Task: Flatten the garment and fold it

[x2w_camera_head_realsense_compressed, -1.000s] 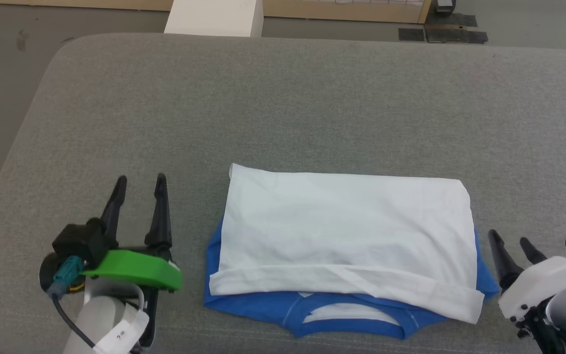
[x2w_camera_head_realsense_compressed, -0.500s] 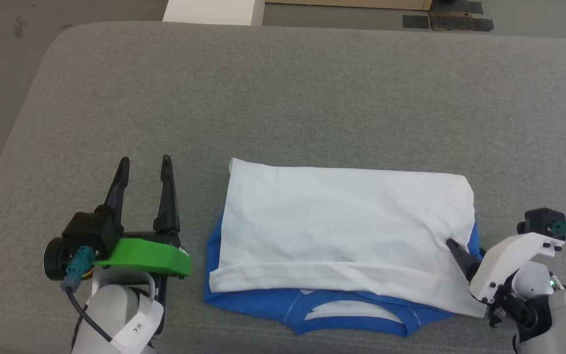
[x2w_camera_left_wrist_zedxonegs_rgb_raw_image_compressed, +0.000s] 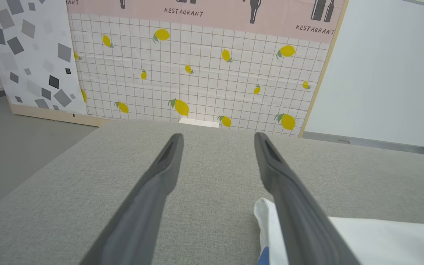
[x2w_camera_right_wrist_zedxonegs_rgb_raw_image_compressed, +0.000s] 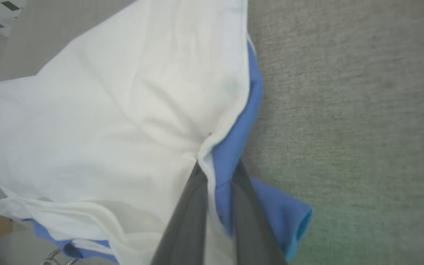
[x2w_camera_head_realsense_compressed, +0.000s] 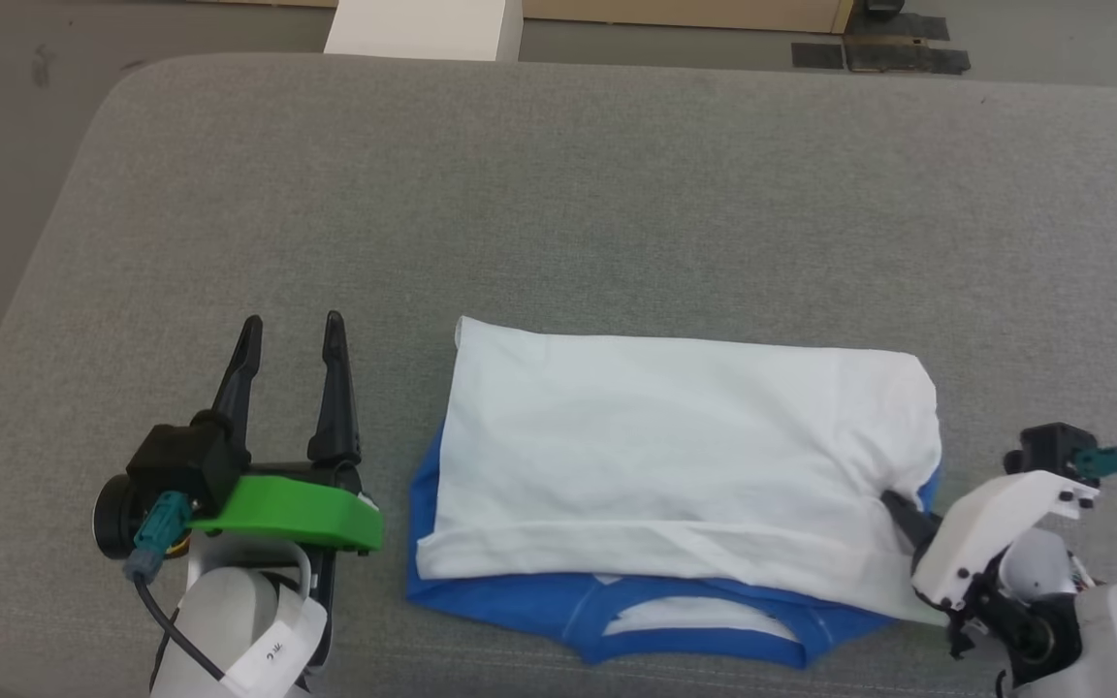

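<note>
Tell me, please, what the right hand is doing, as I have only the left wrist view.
Observer: The right hand is shut on the right edge of the folded soft white T-shirt with royal-blue sleeves, pinching white and blue layers together.
Operator: Is anything sticking out of the fold?
Observer: Yes, the blue neckband shows past the near edge in the head view.
Operator: Is my left hand touching it?
Observer: No, the open left hand stands apart from its left edge, over the grey fabric cushion.

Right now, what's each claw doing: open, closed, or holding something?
Left claw: open, empty, beside the garment.
Right claw: closed on the garment's right edge.
</note>
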